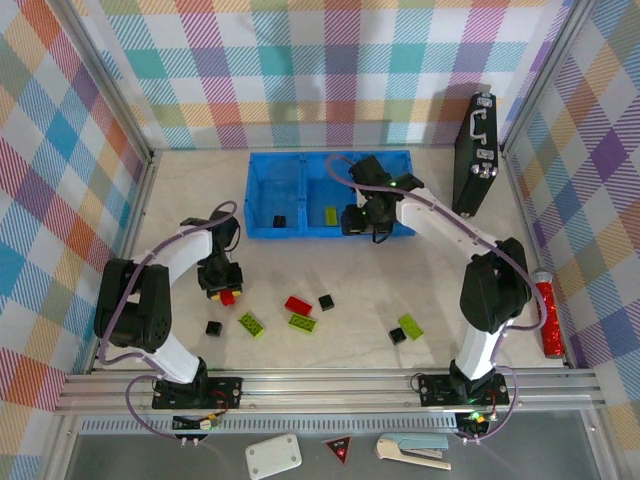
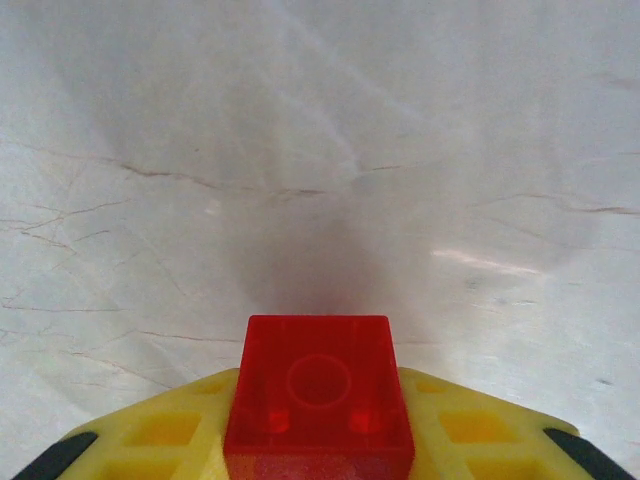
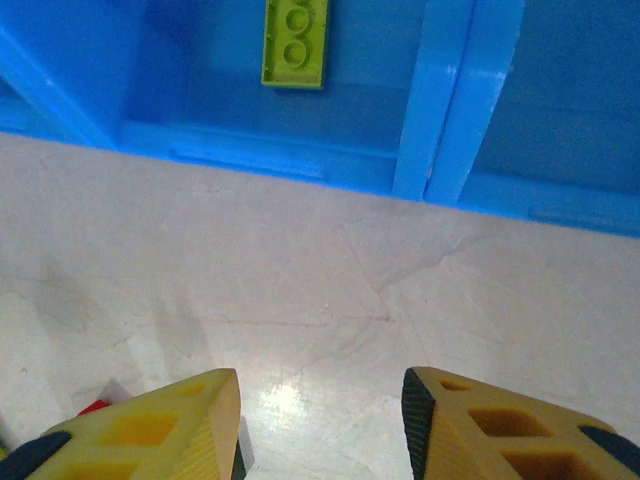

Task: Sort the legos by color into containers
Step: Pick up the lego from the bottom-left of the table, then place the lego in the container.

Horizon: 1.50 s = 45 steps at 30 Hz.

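1. Done: one small black plastic cube (image 1: 279,221) and one lime-green studded brick (image 1: 330,214) lie in separate compartments of the long blue plastic tray (image 1: 262,180).
2. In hand: the left gripper (image 1: 224,288) is closing on a small red brick (image 2: 318,400), low over the table, near and left of the tray.
3. The right gripper (image 3: 320,392) hovers at the tray's near wall with its fingers apart and empty.
4. Left: about seven loose legos (image 1: 298,305) lie on the pale table (image 1: 440,260).

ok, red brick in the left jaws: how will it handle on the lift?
Probably stiff: the red brick shows crisp moulded edges. Likely light, being small and translucent. Glossy faces might slip; flat sides shouldn't roll.

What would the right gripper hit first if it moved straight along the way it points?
The right gripper would probably meet bare table, just short of the blue tray's near wall; depth is unclear.
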Each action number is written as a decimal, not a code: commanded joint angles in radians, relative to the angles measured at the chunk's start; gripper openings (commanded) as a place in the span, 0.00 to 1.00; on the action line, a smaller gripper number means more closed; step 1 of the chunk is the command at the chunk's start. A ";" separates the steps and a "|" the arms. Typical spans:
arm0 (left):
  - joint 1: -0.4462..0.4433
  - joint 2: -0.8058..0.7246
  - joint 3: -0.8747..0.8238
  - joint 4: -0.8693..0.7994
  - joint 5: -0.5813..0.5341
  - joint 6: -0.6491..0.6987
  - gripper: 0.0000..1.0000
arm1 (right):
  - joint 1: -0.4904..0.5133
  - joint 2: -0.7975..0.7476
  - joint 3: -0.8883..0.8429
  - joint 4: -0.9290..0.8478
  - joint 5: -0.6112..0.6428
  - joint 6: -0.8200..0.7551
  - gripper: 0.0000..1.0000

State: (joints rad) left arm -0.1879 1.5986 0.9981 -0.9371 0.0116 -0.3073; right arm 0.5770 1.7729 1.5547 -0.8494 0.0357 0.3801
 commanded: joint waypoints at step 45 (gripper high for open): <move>-0.352 -0.086 0.129 1.083 0.400 -1.058 0.31 | 0.004 -0.360 -0.672 1.259 -0.304 0.049 0.61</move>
State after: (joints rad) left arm -0.5293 1.5314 1.1030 0.1066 0.3962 -1.3216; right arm 0.5770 1.3987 0.8906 0.3164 -0.2722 0.4622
